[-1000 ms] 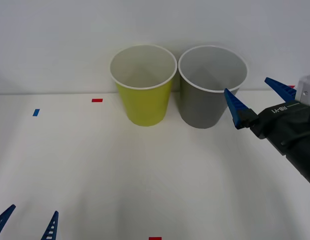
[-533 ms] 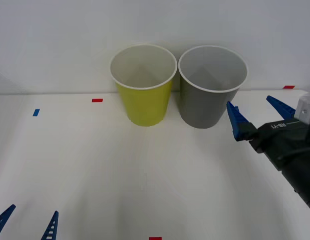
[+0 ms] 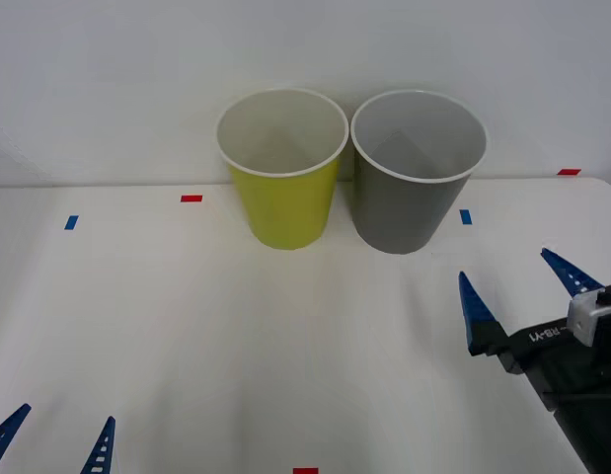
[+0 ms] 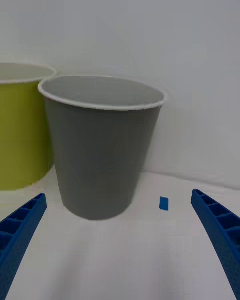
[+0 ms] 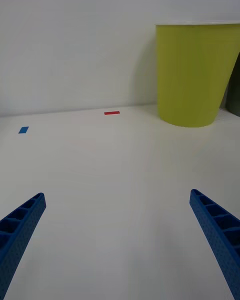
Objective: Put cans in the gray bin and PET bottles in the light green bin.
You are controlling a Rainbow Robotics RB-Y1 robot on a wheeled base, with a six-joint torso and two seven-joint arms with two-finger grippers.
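Since no can lies on the white table (image 3: 236,346), the sorting seems finished; the can is perhaps inside the tall dark gray plastic bin (image 3: 409,212), right of the yellow-green plastic bin (image 3: 285,202). Right gripper (image 3: 517,291) near it, empty, fingers wide apart. Left gripper (image 3: 53,439) parked near-left, also spread and empty.

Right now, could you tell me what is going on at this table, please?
Nothing is being held. The right gripper hangs open and empty over the table, in front of the gray bin and a little to its right. The left gripper sits open at the near left edge. The light green bin stands beside the gray one, by the wall.
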